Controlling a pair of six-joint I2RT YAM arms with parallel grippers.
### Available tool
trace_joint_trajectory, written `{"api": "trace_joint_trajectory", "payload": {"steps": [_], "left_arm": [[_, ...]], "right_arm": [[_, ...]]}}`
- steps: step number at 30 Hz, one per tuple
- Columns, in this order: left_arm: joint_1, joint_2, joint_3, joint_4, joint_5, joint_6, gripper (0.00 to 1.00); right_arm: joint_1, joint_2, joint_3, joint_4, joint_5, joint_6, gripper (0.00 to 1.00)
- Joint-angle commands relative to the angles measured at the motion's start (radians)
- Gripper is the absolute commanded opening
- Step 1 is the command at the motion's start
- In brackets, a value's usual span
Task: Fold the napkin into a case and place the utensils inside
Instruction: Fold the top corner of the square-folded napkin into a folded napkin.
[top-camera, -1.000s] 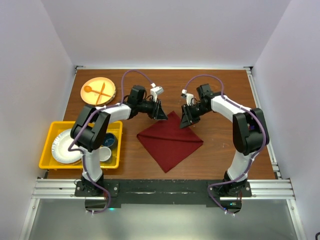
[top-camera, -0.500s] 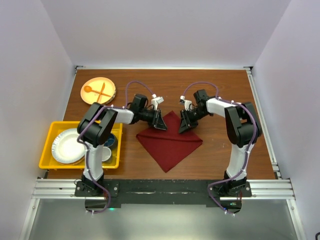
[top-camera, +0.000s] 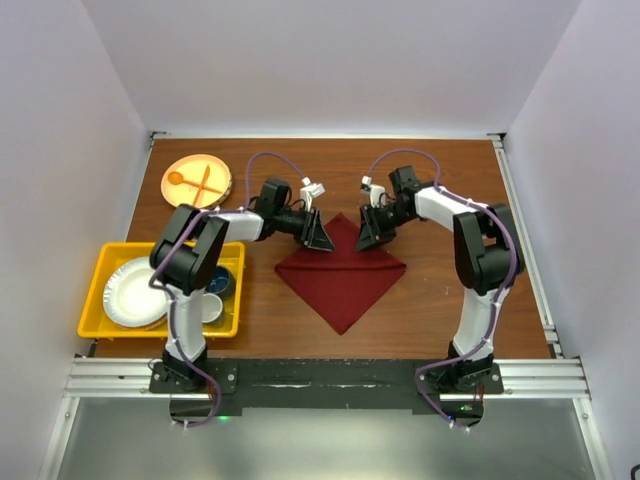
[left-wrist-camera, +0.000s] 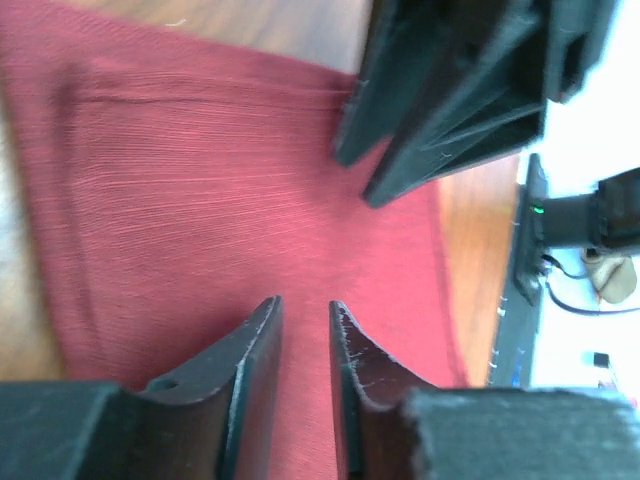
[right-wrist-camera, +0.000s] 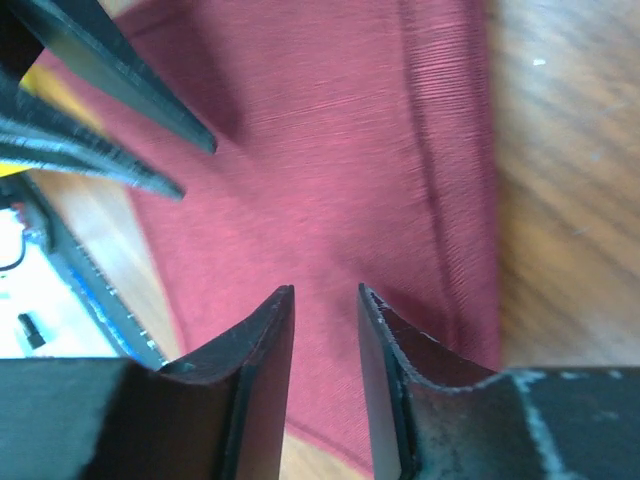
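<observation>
Risks dragging the whole napkin (top-camera: 342, 285) across the table (top-camera: 440, 180), or lifting one layer only, with left jaws and right jaws both narrowly parted, gripping nothing, crowded over its far corner. Risks a clash there too, given so little room. Lies mid-table between the arms as a diamond, corners pointing toward the far edge and the bases. Shows no clear long axis, with diagonals about equal.

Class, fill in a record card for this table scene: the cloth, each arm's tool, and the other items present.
Napkin: maroon, lying flat
Left tool: over napkin, jaws slightly apart, empty
Right tool: over napkin, jaws slightly apart, empty
Orange plate: far left, holds orange spoon and fork
Yellow tray: near left, holds white plate
</observation>
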Motion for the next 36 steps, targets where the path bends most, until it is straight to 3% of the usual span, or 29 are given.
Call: {"api": "trace_joint_trajectory", "payload": {"steps": [1,7,11,12,14,21,28,36], "left_arm": [[0.0,-0.187,-0.063,0.061,0.133,-0.006,0.37],[-0.038,-0.273,-0.232,0.286,0.106,-0.245,0.63],[-0.069,-0.238,-0.295,0.455,0.093,-0.417,0.77],[-0.072,-0.232,-0.308,0.5,0.092,-0.449,0.9],[-0.072,-0.207,-0.333,0.578,0.089,-0.513,0.98],[-0.052,-0.086,-0.355,0.709,0.095,-0.623,1.0],[0.014,0.008,-0.373,0.686,0.11,-0.583,1.0],[0.04,0.012,-0.376,0.716,0.152,-0.614,0.99]], "right_arm": [[-0.001,-0.171,-0.011,0.015,-0.15,0.066,0.38],[0.045,-0.216,-0.149,0.159,-0.231,0.269,0.41],[0.065,-0.185,-0.204,0.288,-0.277,0.401,0.52],[0.066,-0.174,-0.21,0.32,-0.285,0.412,0.54],[0.065,-0.145,-0.219,0.333,-0.296,0.413,0.56],[0.057,-0.038,-0.206,0.277,-0.302,0.311,0.54],[-0.053,0.096,-0.178,0.18,-0.3,0.153,0.53],[-0.112,0.157,-0.166,0.086,-0.316,0.07,0.52]]}}
